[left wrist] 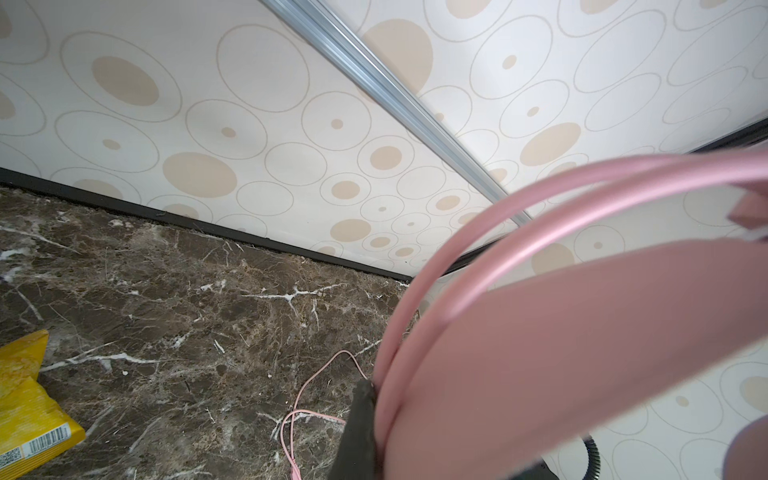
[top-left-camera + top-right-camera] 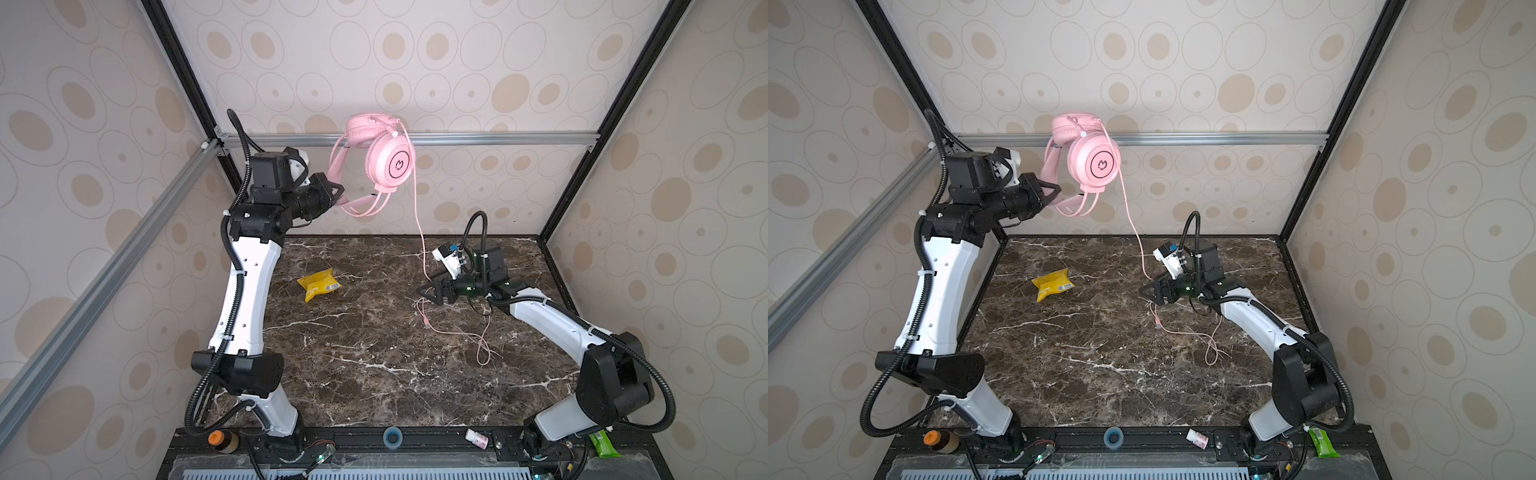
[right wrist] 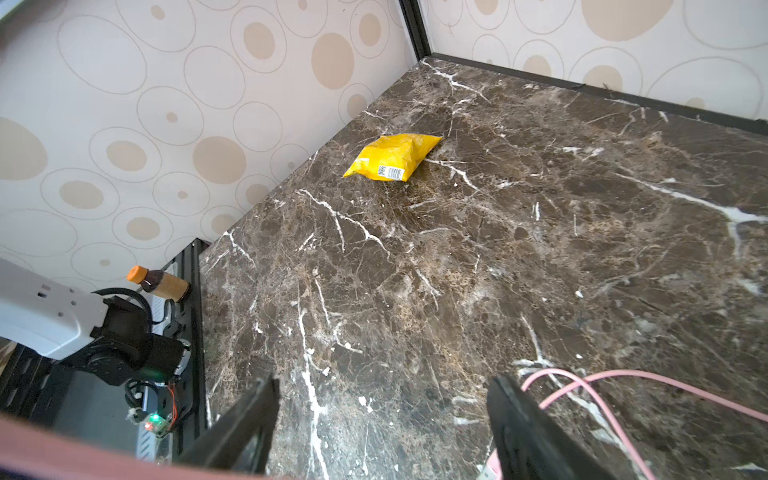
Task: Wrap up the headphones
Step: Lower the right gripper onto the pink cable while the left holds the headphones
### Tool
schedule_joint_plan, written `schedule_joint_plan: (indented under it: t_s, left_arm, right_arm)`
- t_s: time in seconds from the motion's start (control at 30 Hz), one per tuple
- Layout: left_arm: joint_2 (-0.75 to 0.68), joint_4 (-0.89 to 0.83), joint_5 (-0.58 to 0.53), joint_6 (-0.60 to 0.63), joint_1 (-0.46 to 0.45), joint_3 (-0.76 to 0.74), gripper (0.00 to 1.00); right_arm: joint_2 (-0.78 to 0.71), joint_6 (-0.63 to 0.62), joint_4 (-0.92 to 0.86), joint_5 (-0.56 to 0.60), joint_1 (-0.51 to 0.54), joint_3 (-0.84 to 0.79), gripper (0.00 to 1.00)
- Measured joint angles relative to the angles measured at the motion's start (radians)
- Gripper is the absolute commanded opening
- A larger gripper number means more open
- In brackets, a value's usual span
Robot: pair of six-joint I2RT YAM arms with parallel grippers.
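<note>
The pale pink headphones (image 2: 390, 160) (image 2: 1096, 163) hang in the air near the back rail, one round earcup facing the camera. My left gripper (image 2: 337, 193) (image 2: 1054, 192) is shut on their headband (image 1: 540, 332), which fills the left wrist view beside a dark finger (image 1: 359, 424). The thin pink cable (image 2: 419, 232) (image 2: 1133, 228) drops from the earcup to the table and lies in loose loops (image 2: 457, 332). My right gripper (image 2: 424, 293) (image 3: 382, 415) hovers well above the table, open with marble and a bit of the cable in view between its fingers. The cable (image 3: 582, 380) also runs just outside one finger.
A yellow snack bag (image 2: 318, 284) (image 3: 392, 156) lies left of centre on the marble table (image 2: 374, 374). At the front edge stand an orange-capped bottle (image 2: 222, 440), a blue ring (image 2: 392, 437), a small white bottle (image 2: 477, 438) and a green packet (image 2: 600, 444). An aluminium rail (image 2: 478, 137) crosses the back wall.
</note>
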Motion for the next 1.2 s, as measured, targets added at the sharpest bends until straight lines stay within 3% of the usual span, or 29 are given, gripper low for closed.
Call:
schedule_joint_plan:
  t_s: [0.13, 0.27, 0.77, 1.07, 1.2]
  left_arm:
    - [0.000, 0.018, 0.005, -0.004, 0.001, -0.023, 0.00]
    - [0.000, 0.019, 0.007, -0.006, 0.004, -0.034, 0.00]
    - [-0.023, 0.042, 0.008, -0.006, 0.023, -0.095, 0.00]
    - [-0.040, 0.068, 0.011, -0.010, 0.025, -0.125, 0.00]
    - [-0.040, 0.076, 0.013, -0.015, 0.027, -0.125, 0.00]
  right_arm:
    - [-0.002, -0.005, -0.003, 0.003, 0.001, 0.000, 0.46]
    - [-0.022, -0.003, -0.004, 0.013, 0.000, -0.013, 0.40]
    - [-0.074, -0.006, -0.028, 0.020, 0.000, -0.037, 0.29]
    - [-0.074, -0.007, -0.037, 0.024, 0.000, -0.037, 0.36]
    - [-0.074, -0.008, -0.036, 0.024, 0.000, -0.037, 0.33]
